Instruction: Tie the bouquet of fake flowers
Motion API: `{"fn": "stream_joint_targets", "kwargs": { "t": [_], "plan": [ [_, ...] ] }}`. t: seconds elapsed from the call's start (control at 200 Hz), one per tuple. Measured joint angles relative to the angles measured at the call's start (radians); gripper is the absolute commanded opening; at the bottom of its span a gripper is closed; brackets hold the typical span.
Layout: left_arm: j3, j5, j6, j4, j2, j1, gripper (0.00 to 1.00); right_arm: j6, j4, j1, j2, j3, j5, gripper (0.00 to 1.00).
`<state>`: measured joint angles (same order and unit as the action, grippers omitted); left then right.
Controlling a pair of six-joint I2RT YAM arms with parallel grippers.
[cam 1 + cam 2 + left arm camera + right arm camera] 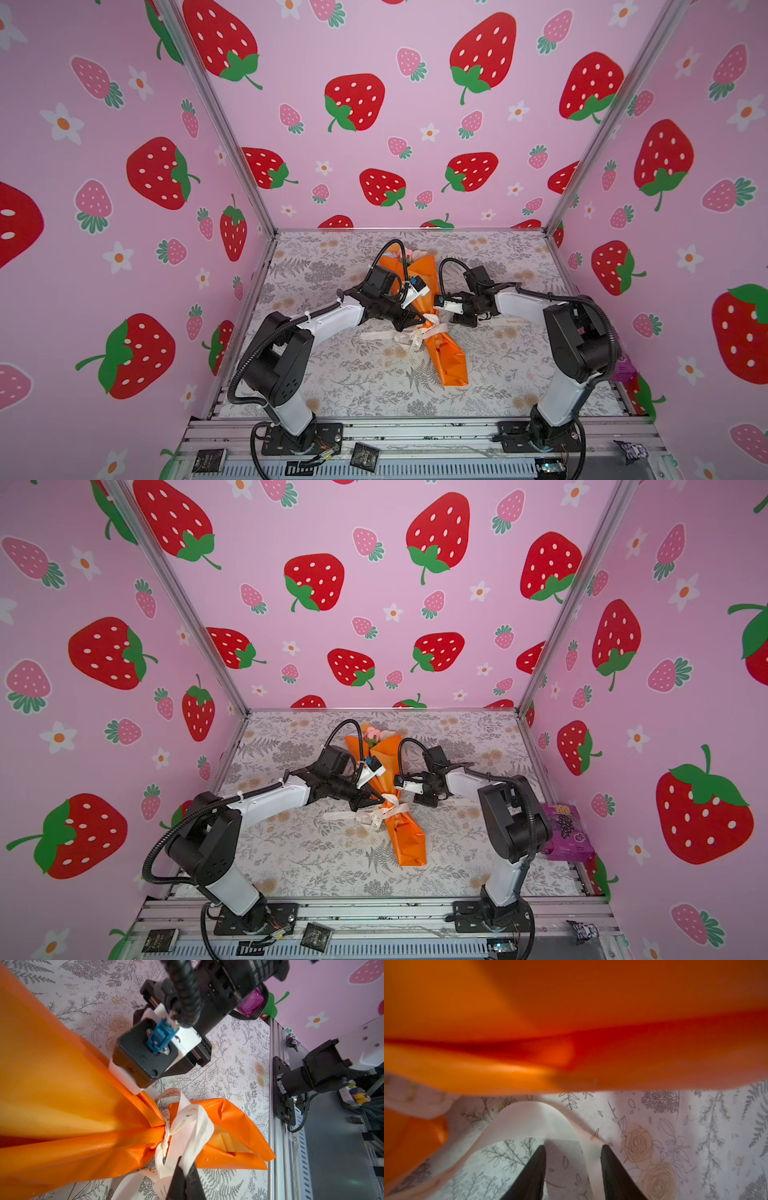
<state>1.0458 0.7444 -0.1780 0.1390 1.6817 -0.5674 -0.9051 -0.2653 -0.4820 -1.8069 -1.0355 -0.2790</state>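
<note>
Two black fingers point(529, 1178) of the right gripper point(573, 1147) are sitting closest to the lens in the right wrist view. They are standing apart, and a flat strip of the cream ribbon point(529, 1118) is lying on the table between them, not pinched. Beyond it the bouquet point(571, 1001) is showing only as a blurred orange mass.

In both top views the bouquet point(446, 357) point(409, 841) is lying on the flowered table point(353, 374) in the lower centre of the frame. Its stem end is pointing toward the lower edge and its wide mouth toward the back wall. The orange paper cone point(62, 1084) is holding pink flowers point(376, 732) with green leaves, and these are peeking out at the mouth. The ribbon point(432, 330) is wrapping the narrow waist of the cone, and loose loops are resting on the table beside it. The left gripper point(186, 1165) is clenched on one loop of this ribbon, just beside the knot.
</note>
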Motion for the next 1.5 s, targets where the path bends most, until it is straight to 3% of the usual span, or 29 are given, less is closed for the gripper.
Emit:
{"fn": "stream_joint_targets", "kwargs": {
  "t": [0.175,0.24,0.355,0.5,0.71,0.825,1.095,1.291,1.501],
  "plan": [
    [-0.002,0.000,0.000,0.000,0.000,0.000,0.00,0.015,0.024,0.000,-0.016,-0.009,0.000,0.38],
    [-0.003,0.000,0.000,0.000,-0.001,0.000,0.00,0.021,0.025,0.000,-0.018,-0.010,-0.001,0.23],
    [-0.003,0.000,0.001,0.000,-0.002,0.000,0.00,0.071,0.010,0.001,-0.018,-0.011,0.007,0.04],
    [-0.003,-0.004,0.026,-0.002,-0.009,0.000,0.00,0.163,-0.026,0.006,0.034,0.005,-0.006,0.02],
    [-0.003,-0.004,0.116,-0.008,-0.045,0.000,0.00,0.431,0.009,0.001,0.443,0.131,-0.107,0.00],
    [-0.004,0.002,0.164,-0.008,-0.047,0.000,0.00,0.550,0.018,-0.029,0.562,0.175,-0.195,0.00],
    [-0.005,0.005,0.280,-0.019,-0.047,0.000,0.00,0.700,-0.078,-0.138,0.544,0.245,-0.323,0.00],
    [-0.005,0.021,0.319,-0.023,-0.047,-0.004,0.00,0.836,-0.074,-0.154,0.504,0.226,-0.309,0.00],
    [-0.004,0.045,0.325,0.003,-0.047,-0.007,0.00,1.049,0.108,-0.155,0.373,0.290,-0.277,0.00]
  ]
}}
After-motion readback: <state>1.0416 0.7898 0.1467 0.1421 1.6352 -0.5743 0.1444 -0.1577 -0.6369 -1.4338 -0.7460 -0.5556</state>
